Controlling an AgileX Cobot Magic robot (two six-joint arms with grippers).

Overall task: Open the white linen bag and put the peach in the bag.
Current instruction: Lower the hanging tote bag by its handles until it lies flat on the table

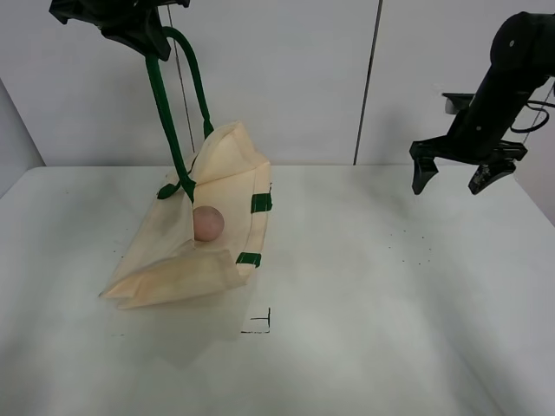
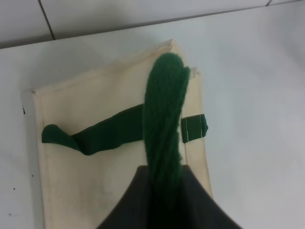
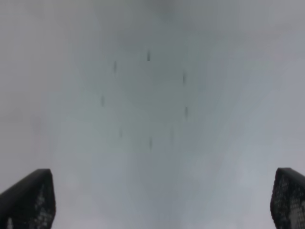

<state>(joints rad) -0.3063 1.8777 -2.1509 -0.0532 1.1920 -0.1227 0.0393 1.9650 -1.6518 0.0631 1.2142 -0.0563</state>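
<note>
**Peach sitting in the mouth of the lifted bag**

The peach [image 1: 208,224] is resting inside the open mouth of the white linen bag [image 1: 173,276], on the lower cloth panel and under the raised upper one. By the look of it, the putting-in step is done or nearly so. From the left wrist view the fruit is hidden beneath the cloth.

The bag is lying on the left half of the table [image 1: 390,329], its mouth facing the middle and its folded bottom pointing toward the left near corner. The two green tabs [image 1: 261,203] are marking the rim.

The mouth is gaping because the left gripper [image 1: 149,42] is clamping one green strap handle [image 1: 166,113] and pulling it taut high above the far edge, which is tenting the upper panel. The other handle [image 2: 90,136] is lying slack across the cloth.

The right gripper [image 1: 449,184] is hanging above the right far part of the table with its jaws spread wide and nothing between them, well apart from the bag.
</note>
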